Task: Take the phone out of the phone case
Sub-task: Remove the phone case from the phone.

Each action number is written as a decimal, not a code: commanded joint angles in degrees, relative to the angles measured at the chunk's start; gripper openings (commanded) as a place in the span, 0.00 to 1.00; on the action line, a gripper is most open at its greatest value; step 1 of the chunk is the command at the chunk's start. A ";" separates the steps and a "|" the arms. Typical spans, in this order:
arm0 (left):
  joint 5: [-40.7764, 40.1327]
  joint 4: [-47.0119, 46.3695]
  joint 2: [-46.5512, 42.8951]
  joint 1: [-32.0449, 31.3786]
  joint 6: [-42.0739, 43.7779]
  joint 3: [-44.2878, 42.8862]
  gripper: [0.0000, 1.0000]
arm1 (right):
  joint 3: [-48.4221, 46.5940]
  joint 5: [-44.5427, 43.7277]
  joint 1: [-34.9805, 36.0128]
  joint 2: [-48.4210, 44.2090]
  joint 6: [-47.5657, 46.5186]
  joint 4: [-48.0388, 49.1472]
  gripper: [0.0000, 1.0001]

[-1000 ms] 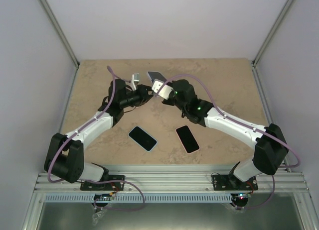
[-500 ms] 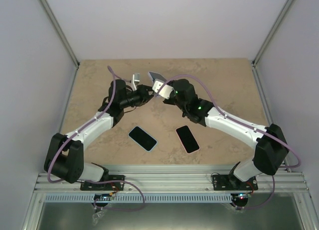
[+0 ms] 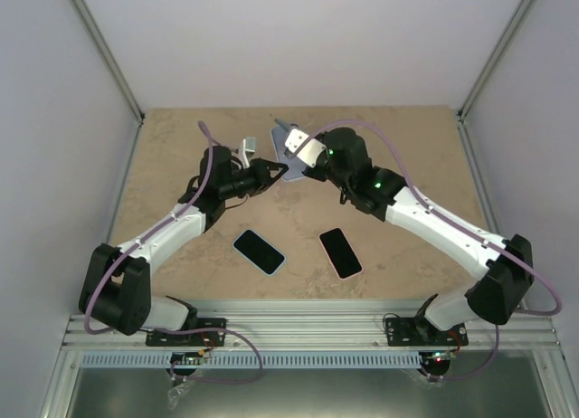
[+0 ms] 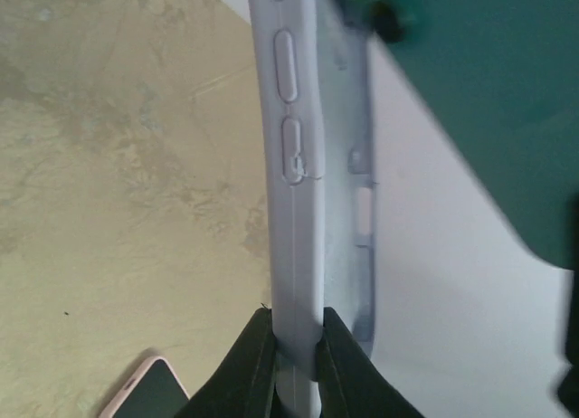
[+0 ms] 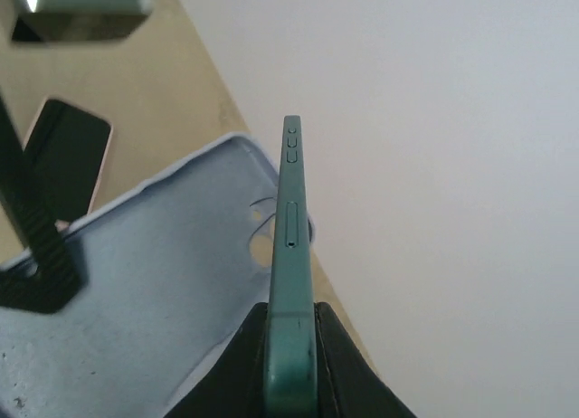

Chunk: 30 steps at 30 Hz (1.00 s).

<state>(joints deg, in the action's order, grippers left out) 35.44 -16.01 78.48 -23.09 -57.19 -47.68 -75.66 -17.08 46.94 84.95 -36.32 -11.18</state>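
Observation:
The pale blue phone case [image 4: 298, 165] is held on edge above the table, and my left gripper [image 4: 297, 346] is shut on its lower rim. My right gripper [image 5: 289, 346] is shut on the green phone [image 5: 291, 255], also edge-on. The phone is out of the case, whose empty inside [image 5: 163, 282] lies just to its left. In the top view the case [image 3: 291, 171] hangs at the left gripper [image 3: 274, 170], and the phone [image 3: 281, 128] sticks out beyond the right gripper [image 3: 289, 139], both above the back middle of the table.
Two other phones lie screen-up on the tan table: one in a light blue case [image 3: 260, 251] at the near middle, one in a pink case [image 3: 340, 252] to its right. White walls enclose the table on three sides.
My right arm has risen with the phone, pulling it clear of the case. The left gripper has kept hold of the case and stayed in place.

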 commanded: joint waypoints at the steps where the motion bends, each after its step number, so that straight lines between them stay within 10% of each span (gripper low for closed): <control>1: -3.02 1.97 -0.68 0.64 3.87 -1.06 0.00 | -4.97 1.00 -0.87 -4.39 4.35 0.57 0.01; 30: -1.49 21.54 24.11 1.12 19.64 -25.95 0.00 | 15.97 -1.51 -14.33 -2.89 -7.00 22.69 0.01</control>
<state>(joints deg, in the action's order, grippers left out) 33.32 1.41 100.40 -22.06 -41.52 -70.63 -62.17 -18.04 32.60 79.83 -39.57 -0.62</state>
